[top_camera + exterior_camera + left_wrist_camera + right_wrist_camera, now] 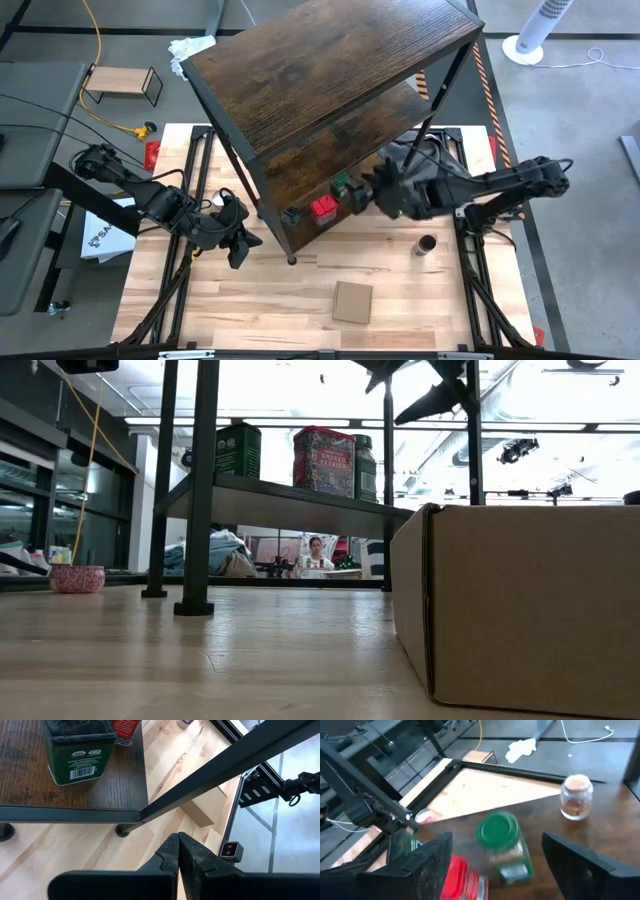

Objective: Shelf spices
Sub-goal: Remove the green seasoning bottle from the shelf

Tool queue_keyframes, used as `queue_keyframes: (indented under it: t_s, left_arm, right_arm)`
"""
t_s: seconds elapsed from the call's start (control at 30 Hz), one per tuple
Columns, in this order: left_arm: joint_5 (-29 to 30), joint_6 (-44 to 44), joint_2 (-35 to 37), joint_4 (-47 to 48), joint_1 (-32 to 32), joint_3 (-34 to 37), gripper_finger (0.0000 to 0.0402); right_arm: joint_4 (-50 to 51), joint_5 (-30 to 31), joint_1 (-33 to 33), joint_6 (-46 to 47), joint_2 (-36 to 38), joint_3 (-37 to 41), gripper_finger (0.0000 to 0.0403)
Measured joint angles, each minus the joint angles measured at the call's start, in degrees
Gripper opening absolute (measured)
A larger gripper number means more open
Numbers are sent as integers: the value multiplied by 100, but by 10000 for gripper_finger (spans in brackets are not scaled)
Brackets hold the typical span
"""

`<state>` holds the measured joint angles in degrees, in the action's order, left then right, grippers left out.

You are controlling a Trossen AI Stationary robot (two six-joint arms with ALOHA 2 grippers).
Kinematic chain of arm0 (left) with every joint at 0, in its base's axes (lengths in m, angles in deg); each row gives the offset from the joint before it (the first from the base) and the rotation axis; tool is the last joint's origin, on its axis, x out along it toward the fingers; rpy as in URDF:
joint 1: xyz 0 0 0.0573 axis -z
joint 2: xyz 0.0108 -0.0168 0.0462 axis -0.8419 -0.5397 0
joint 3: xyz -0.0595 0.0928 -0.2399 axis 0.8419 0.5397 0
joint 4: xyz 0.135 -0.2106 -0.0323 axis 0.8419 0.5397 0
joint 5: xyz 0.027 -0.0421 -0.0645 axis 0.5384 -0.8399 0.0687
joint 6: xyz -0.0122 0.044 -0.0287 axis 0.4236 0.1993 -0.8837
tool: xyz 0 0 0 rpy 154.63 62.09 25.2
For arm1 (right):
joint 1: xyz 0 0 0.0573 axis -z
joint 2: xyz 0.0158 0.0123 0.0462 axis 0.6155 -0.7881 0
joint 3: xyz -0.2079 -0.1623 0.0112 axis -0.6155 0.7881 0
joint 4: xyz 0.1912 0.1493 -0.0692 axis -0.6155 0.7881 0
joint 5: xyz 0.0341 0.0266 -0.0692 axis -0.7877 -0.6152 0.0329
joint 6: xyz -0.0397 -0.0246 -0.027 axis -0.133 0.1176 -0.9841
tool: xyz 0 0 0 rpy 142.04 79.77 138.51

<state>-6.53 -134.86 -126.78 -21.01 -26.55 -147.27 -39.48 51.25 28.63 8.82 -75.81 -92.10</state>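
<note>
At frame centre the right gripper [495, 865], jaws wide and empty, faces the green-lidded jar [501, 847]; it looks light, rigid, slippery, best pinched across its body.

Overhead and table-level cameras share the shelf [330, 110]; wrist cameras near.

Shelf [300, 70] stands on bench [250, 300], toward its back. On its lowest board, near the front edge: three spice containers in a row [323, 207]. Another container [425, 245] stands on bench to the right. Cardboard piece [352, 301] lies in front.
</note>
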Motion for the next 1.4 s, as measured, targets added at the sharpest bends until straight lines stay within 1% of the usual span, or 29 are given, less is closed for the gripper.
queue_keyframes:
  t_s: [0.1, 0.17, 0.3, 0.43, 0.63, 0.93, 1.03, 1.1, 1.17, 1.2, 1.33, 1.4]
  left_arm:
    - [0, 5, 0, 1, 0, 0, 0]
    - [0, 13, 0, 1, 0, 0, 0]
    - [-92, 10, 0, 3, -2, 1, 0]
    - [-208, -37, 0, -1, 0, 0, 0]
    - [-210, -116, 0, -1, 0, 1, 0]
    - [-196, -115, 0, 1, 0, 1, 0]
    - [-162, -116, 0, -1, 0, 0, 0]
    - [-119, -114, 0, 1, 0, 2, 0]
    - [-91, -112, 0, 3, -1, 1, 0]
    - [-90, -111, 0, 8, 0, 0, 0]
    - [-160, -109, 2, 201, -1, 0, 0]
    - [-245, -105, 2, 332, -2, 2, 0]
  right_arm:
    - [-202, -456, 228, -409, -188, 0, 303]
    - [-296, -545, 314, -584, -330, 0, 303]
    - [-348, -523, 414, -868, -601, 0, 303]
    - [-464, -416, 495, -1056, -709, 0, 303]
    - [-707, -709, 662, -1422, -899, 0, 303]
    - [-784, -716, 826, -1421, -1232, 0, 300]
    - [-776, -679, 787, -1420, -1241, 0, 274]
    - [-756, -674, 739, -1407, -1226, 0, 239]
    - [-672, -626, 673, -1413, -1211, 0, 194]
    - [-614, -650, 639, -1416, -1164, 0, 182]
    - [-147, -682, 434, -1403, -847, 0, 181]
    - [211, -653, 239, -1364, -518, 0, 181]
